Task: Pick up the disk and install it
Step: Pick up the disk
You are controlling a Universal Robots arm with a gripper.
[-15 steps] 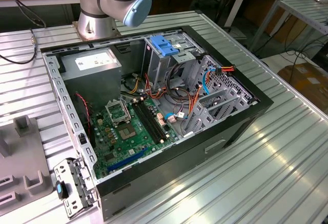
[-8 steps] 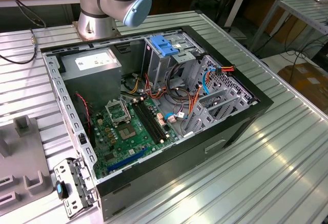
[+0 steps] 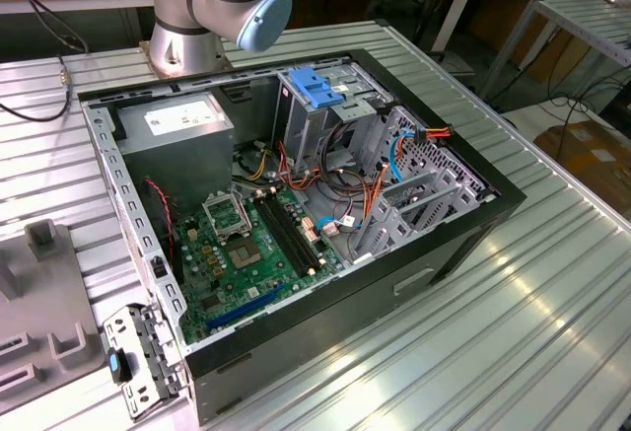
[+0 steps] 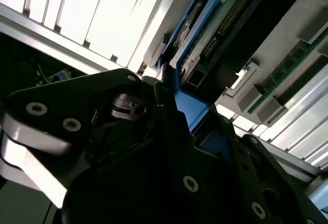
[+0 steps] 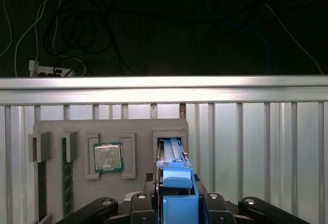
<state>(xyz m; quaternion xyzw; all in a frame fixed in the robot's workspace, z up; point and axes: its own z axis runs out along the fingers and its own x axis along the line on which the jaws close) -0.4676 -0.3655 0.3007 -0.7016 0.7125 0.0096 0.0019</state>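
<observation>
The disk [image 5: 177,177] stands on edge in a slot of the grey holder tray [image 5: 138,126]. Its blue carrier rail faces the camera in the first wrist view. My gripper [image 5: 177,203] is shut on that blue rail, one black finger [image 5: 146,203] on each side. In the second wrist view, the disk [image 4: 221,19] shows its green circuit board and connector, and its blue rail runs down into my gripper [image 4: 177,106]. I cannot tell whether the disk has risen from the slot.
The holder tray also holds a processor chip [image 5: 108,157] and memory sticks [image 5: 64,178]. In the exterior view, the tray [image 3: 39,293] lies at the left of the open computer case [image 3: 463,224]. The case has a blue latch plate [image 3: 315,86] on its drive cage and a grey power box [image 3: 177,125].
</observation>
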